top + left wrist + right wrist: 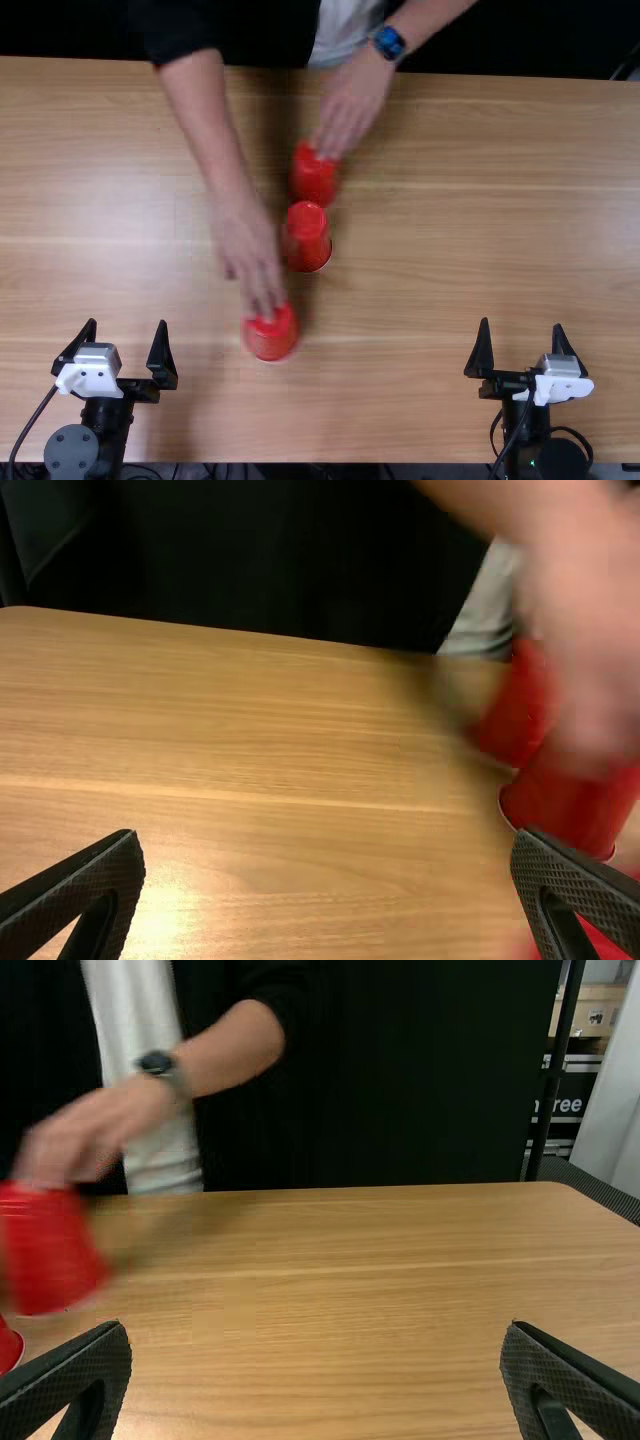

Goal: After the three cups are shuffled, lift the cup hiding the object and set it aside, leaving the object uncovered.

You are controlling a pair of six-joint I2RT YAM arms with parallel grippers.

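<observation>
The cups are being shuffled, so my step is to watch, not reach. I hold the left gripper (pixel 124 332) and the right gripper (pixel 520 332) at the near edge of the wooden table (pixel 520 200), each with its fingers spread wide and nothing between them.

What counts now is tracking. Three red cups stand mouth-down in a loose line near the table's middle. The far cup (pixel 314 175) is at 12 o'clock of the middle cup (pixel 307 238) and almost touching it. The near cup (pixel 271 333) sits at about 7 o'clock of the middle one, a little apart, and at 3 o'clock of my left gripper. The object is under one of them, and I cannot tell which.

A person's hand (pixel 350 105), with a wristwatch (pixel 388 42), rests on the far cup. The other hand (pixel 250 260) is on the near cup, its forearm passing at 9 o'clock of the middle cup. Both are blurred. I judge any reach now would meet those hands, so I should wait until they are clear of the cups. Then I'd take the chosen cup by its sides and lift it straight up.
</observation>
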